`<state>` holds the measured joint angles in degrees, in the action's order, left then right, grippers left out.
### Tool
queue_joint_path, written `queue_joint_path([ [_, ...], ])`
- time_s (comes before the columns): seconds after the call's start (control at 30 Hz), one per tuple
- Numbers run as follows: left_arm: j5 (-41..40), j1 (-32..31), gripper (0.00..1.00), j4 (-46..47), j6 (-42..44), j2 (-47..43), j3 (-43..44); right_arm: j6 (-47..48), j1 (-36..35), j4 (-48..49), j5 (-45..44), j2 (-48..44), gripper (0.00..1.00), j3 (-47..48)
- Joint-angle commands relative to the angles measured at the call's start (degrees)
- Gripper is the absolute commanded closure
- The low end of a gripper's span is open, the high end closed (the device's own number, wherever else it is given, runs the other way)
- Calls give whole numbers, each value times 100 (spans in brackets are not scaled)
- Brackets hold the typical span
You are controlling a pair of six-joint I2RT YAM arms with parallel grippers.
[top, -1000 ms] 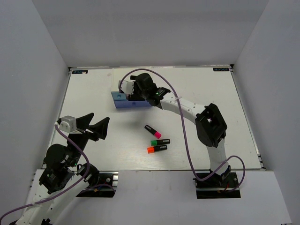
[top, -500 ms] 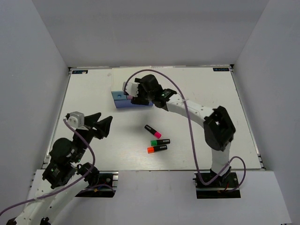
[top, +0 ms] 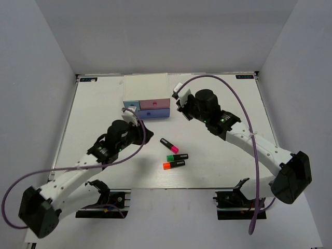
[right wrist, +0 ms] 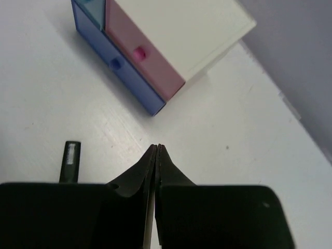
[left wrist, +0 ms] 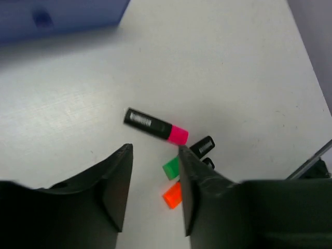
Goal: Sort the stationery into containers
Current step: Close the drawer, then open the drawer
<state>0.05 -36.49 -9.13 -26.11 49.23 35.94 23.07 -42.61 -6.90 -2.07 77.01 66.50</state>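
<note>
Three short black markers lie mid-table: pink end (top: pixel 169 145), green end (top: pixel 177 156), orange end (top: pixel 174 165). My left gripper (top: pixel 147 134) hovers just left of them, open with a narrow gap and nothing in it. In the left wrist view (left wrist: pixel 154 150) the pink marker (left wrist: pixel 155 126) lies just beyond the fingertips, while the green (left wrist: pixel 171 168) and orange (left wrist: pixel 173 195) ends show between the fingers, on the table beneath. The drawer unit (top: pixel 146 85) stands at the back with its light blue (top: pixel 130 105), pink (top: pixel 155 104) and periwinkle (top: pixel 150 113) drawers. My right gripper (top: pixel 182 110) (right wrist: pixel 156 147) is shut and empty, right of the unit.
In the right wrist view the unit's white top (right wrist: pixel 181 26), pink drawer (right wrist: pixel 142 57) and periwinkle drawer (right wrist: pixel 116 65) lie ahead, and a black marker end (right wrist: pixel 70 161) shows at the left. Grey walls enclose the white table (top: pixel 233 119).
The left arm has reached forward to the markers and its jaws have narrowed. The right gripper has drawn back from the drawer unit to its right side and shut.
</note>
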Motion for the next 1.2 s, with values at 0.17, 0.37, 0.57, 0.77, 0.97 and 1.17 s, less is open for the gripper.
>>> queue_joint_path([
  [0.17,110,80,37,2632,-1739,1369,-1114,-1208,508,364,417,-1091,52,-822],
  [0.37,-453,195,31,3987,-2214,2202,-1248,-1191,912,584,400,-1496,42,-1236],
  [0.57,-603,739,24,5111,-2477,3293,-1300,-1366,1246,549,602,-1523,42,-1210],
  [0.77,-357,1188,22,5982,-2653,4321,-1186,-1507,1466,540,839,-1479,43,-1262],
  [0.97,29,1548,27,7142,-2855,5385,-975,-1560,1536,575,1015,-1540,44,-1298],
  [1.17,363,1742,32,8321,-3392,6413,-677,-1613,1580,619,1033,-1523,44,-1359],
])
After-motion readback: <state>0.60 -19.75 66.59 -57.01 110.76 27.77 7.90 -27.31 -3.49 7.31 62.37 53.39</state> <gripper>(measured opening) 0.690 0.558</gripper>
